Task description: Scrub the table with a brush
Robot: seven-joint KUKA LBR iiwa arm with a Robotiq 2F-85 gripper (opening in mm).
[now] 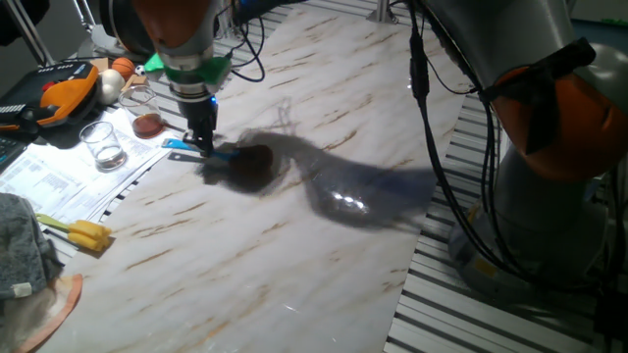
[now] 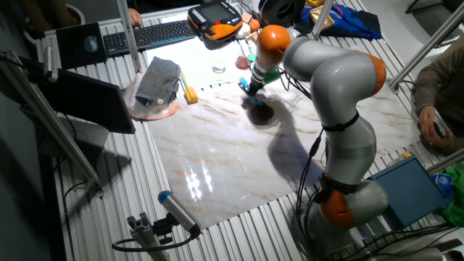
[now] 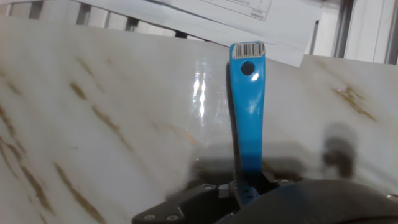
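The brush lies low over the marble table (image 1: pixel 324 245), near its left edge. Its blue handle (image 1: pixel 218 152) points left and its brown round head (image 1: pixel 251 167) is blurred against the slab. My gripper (image 1: pixel 203 140) comes straight down and is shut on the handle. In the hand view the blue handle (image 3: pixel 247 112) runs up from between my fingers (image 3: pixel 245 186), with a barcode label at its far end. In the other fixed view the gripper (image 2: pixel 251 88) stands at the table's (image 2: pixel 217 152) far side, with the brush head (image 2: pixel 262 112) just below it.
Left of the slab lie papers (image 1: pixel 69 176), two glasses (image 1: pixel 103 145), a yellow-handled tool (image 1: pixel 80 232), a grey cloth (image 1: pixel 20 250) and an orange pendant (image 1: pixel 59 93). The arm's base (image 1: pixel 549 176) and cables (image 1: pixel 442 167) stand on the right. A keyboard (image 2: pixel 156 32) lies beyond.
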